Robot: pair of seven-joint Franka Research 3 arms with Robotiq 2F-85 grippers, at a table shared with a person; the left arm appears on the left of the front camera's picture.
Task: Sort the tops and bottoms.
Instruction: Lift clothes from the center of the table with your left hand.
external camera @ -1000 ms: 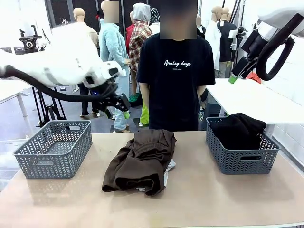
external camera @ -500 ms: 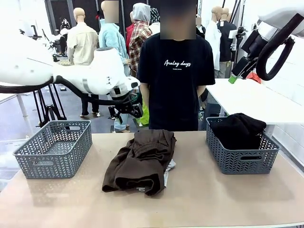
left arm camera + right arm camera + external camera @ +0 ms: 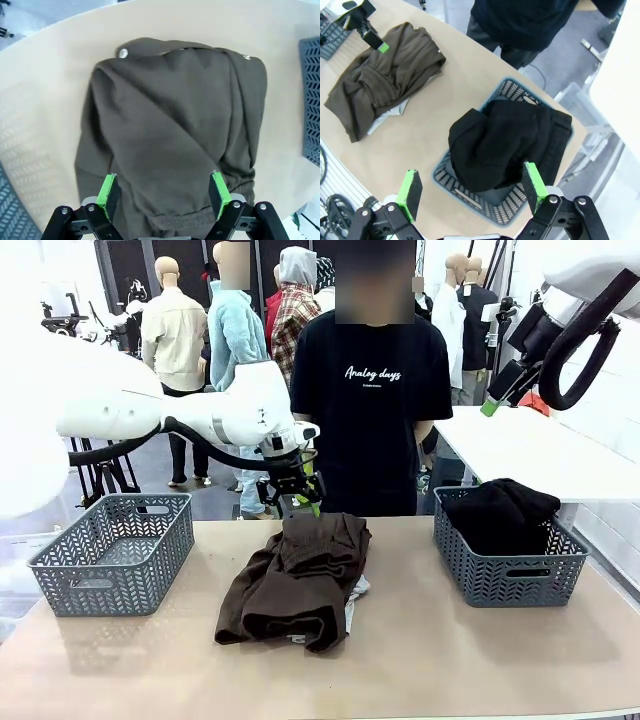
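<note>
While left end effector [image 3: 163,176] and right end effector [image 3: 470,170] gape open — shirt [image 3: 370,430] reads "Analog days".

The left arm [image 3: 230,415] is on the move; a second ago the left jaws hung out past the far right corner of the left basket [image 3: 112,550], up off the bench [image 3: 450,660]; half a second ago they were partway across; now they have swung in toward the middle and come down lower, sitting just over the far edge of the brown trousers [image 3: 300,575]; the wrist has turned as well, so the jaws point down at the cloth instead of slanting off sideways; the arm reaches farther across the front view than before.
</note>
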